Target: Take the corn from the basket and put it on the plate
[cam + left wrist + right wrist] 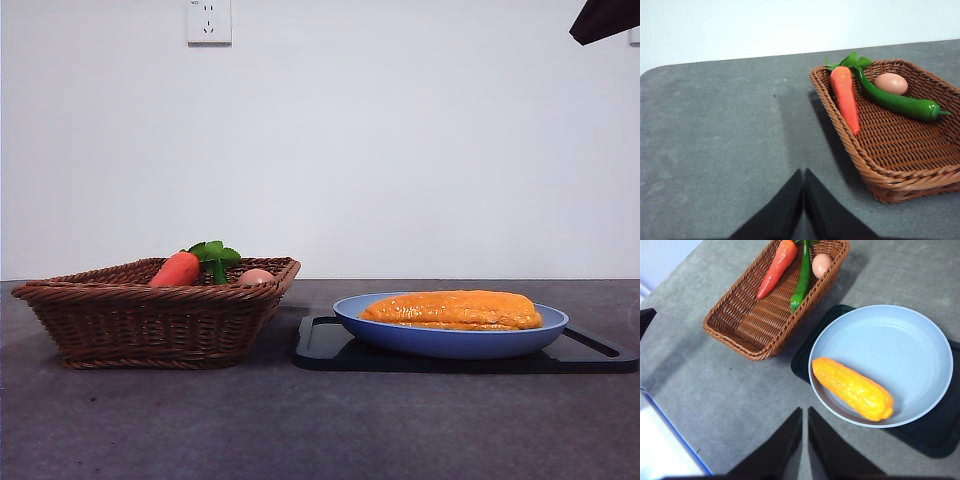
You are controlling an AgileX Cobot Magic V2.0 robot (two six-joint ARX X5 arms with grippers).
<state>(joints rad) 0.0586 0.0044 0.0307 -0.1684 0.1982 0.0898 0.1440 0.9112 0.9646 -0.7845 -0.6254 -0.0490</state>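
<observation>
Yellow-orange, the corn point(853, 389) lies on its side inside the light-blue plate point(910, 335), at the lower right of the front view. We see the plate resting on a black tray point(330, 345). Left of it stands the wicker basket point(150, 320), holding a carrot point(845, 97), a green pepper point(895, 101) and an egg point(891, 83). Our left gripper point(803, 185) hangs over bare table beside the basket, jaws together. Our right gripper point(805, 427) hovers above the plate's edge, jaws closed and empty.
</observation>
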